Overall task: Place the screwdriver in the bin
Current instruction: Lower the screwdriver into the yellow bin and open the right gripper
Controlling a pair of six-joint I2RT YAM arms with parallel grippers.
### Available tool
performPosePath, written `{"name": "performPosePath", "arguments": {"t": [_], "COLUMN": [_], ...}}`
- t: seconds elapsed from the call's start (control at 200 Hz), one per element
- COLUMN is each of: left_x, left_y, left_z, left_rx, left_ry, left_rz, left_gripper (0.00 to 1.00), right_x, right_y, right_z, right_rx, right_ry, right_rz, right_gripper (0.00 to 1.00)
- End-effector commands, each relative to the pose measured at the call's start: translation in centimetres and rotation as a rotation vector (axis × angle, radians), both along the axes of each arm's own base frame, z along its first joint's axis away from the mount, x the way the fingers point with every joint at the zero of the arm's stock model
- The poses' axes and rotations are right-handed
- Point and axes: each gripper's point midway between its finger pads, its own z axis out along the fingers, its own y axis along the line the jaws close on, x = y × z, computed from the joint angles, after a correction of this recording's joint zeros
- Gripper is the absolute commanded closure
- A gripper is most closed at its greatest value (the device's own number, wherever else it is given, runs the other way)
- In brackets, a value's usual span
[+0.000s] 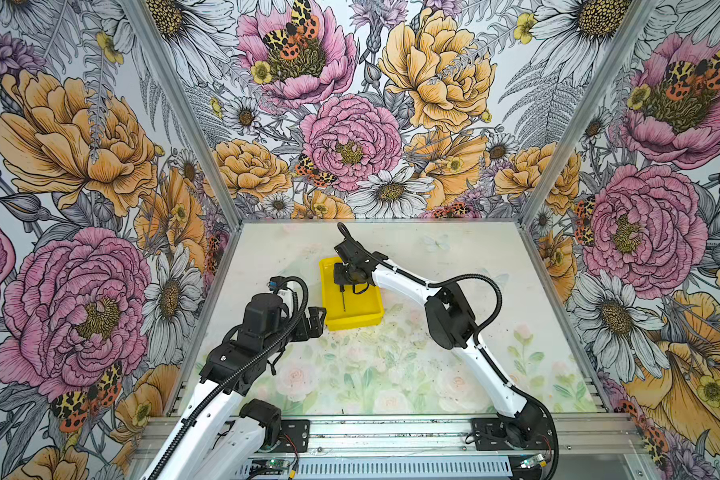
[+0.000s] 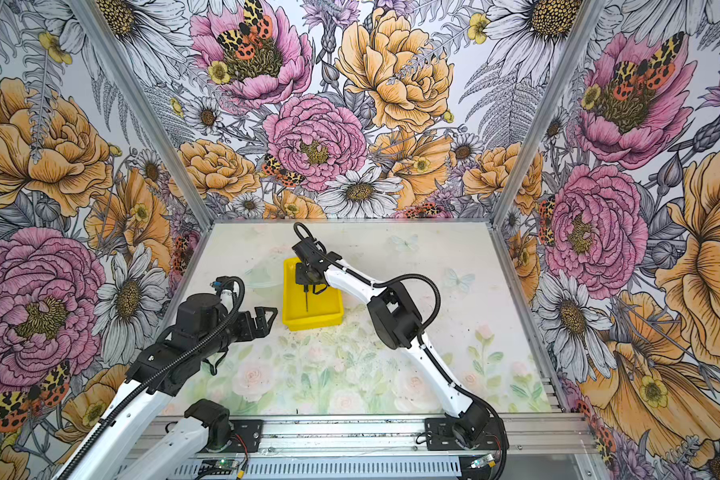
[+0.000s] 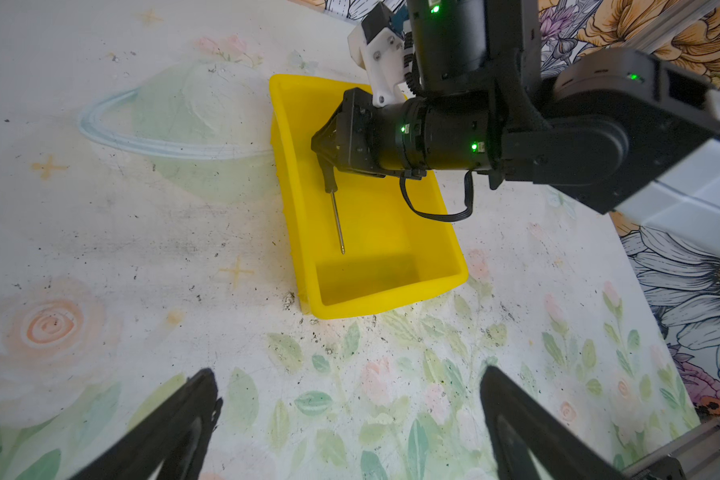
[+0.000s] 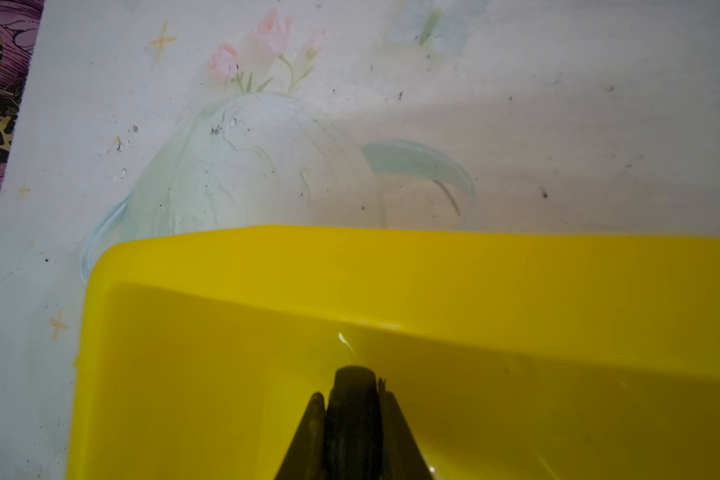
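The small slim screwdriver (image 3: 337, 220), with a black bulbous handle and a thin silver metal shaft, is clamped by its handle in the right gripper (image 3: 323, 156). Its shaft slants down over the inside of the bright yellow shallow rectangular plastic bin (image 3: 387, 305), tip toward the near end. Whether the tip touches the glossy floor cannot be told. In both top views the bin (image 1: 352, 322) (image 2: 312, 322) sits flat on the table, slightly skewed.
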Motion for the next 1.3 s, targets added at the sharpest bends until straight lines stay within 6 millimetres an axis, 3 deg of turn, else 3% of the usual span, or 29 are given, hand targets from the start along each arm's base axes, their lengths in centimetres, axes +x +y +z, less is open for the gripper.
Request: {"name": "performPosePath", "arguments": {"t": [0.0,0.23,0.581,0.826,0.841,0.881,1.291], "left_x": [0.0,0.0,-0.1,-0.2,-0.2,-0.2,-0.9], "left_y": [0.1,0.1,-0.3,-0.5,-0.5,-0.6,-0.9], "left_z": [0.1,0.1,0.1,0.2,0.2,0.2,1.2], "left_rx": [0.004,0.009,0.012,0.003,0.002,0.003,-0.003], "left_ry": [-0.001,-0.005,-0.007,-0.01,-0.011,-0.011,-0.06], "left_rz": [0.008,0.01,-0.002,-0.017,-0.017,-0.019,-0.036], "left_gripper": [0.01,0.01,0.01,0.01,0.02,0.01,0.01], "right_x": [-0.2,-0.8,-1.2,-0.8,-1.8,-2.1,-2.7], "right_y": [1.3,1.6,1.0,0.6,1.6,1.9,1.9], "right_z": [-0.8,-1.7,-1.5,0.2,0.4,0.7,4.9], "right_rx": [0.031,0.028,0.006,-0.004,-0.003,-0.004,-0.018], "right_ry": [0.01,0.032,0.028,-0.013,-0.016,-0.026,-0.115], "right_rz": [-0.005,-0.003,-0.005,-0.005,0.018,0.027,0.048], "right_gripper": [1.0,1.0,0.88,0.76,0.75,0.74,0.5]}}
